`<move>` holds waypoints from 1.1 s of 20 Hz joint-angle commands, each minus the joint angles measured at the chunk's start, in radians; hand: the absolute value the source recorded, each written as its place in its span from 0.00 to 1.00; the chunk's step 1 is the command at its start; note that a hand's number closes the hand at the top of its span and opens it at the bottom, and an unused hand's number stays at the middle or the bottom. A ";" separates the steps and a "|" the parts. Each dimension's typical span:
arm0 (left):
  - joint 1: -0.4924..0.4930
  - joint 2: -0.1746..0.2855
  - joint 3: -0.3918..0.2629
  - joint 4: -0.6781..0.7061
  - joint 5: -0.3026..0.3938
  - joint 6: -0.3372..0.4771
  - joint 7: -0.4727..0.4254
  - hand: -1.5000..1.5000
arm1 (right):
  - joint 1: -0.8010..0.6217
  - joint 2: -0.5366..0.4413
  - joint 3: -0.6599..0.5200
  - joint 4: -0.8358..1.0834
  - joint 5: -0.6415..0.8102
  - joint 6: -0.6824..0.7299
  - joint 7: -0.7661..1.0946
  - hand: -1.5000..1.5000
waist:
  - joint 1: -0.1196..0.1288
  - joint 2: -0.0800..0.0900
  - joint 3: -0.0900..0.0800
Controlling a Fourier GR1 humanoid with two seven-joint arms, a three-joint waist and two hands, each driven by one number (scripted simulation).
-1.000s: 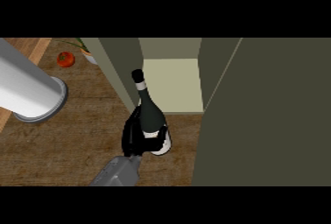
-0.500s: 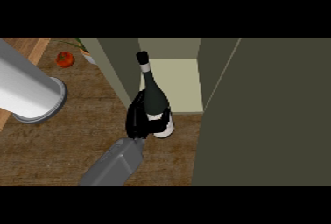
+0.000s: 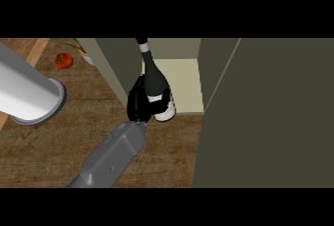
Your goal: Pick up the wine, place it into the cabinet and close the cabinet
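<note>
Wooden surface [image 3: 52, 150] meets the open cabinet [image 3: 183, 84]; your left robot hand [image 3: 138, 103] curls round the wine bottle [image 3: 155, 78] from its left, neck pointing far inside.

On my feed I see a red tomato [image 3: 63, 60] at the far left of the wooden counter [image 3: 52, 150], just beside a pale pot [image 3: 86, 59] with a green stem; nearer, a big white cylinder [image 3: 26, 95] with a grey rim lies tilted
</note>
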 commanded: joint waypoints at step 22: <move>-0.387 0.000 0.053 0.356 0.093 0.020 0.125 1.00 | -0.024 0.005 0.015 0.066 -0.011 0.037 -0.079 0.00 | -0.050 0.018 0.000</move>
